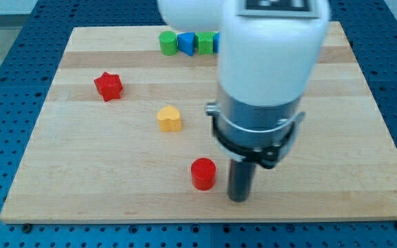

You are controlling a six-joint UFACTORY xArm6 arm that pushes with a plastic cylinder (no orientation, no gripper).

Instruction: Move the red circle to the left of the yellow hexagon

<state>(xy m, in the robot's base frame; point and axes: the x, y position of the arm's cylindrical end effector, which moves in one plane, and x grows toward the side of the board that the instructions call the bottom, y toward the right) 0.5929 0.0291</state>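
The red circle point(202, 173) is a short red cylinder standing near the board's bottom edge, a little left of centre. My tip point(238, 198) rests on the board just to its right and slightly lower, a small gap apart. No yellow hexagon shows; the only yellow block is a heart shape point(170, 118), up and to the left of the red circle. The arm's white and grey body hides much of the board's upper middle.
A red star-shaped block point(108, 85) lies at the left. A row at the view's top holds a green round block point(168, 42), a blue block point(186, 43), a green block point(205, 43) and a blue sliver against the arm. The wooden board point(336, 138) sits on a blue perforated table.
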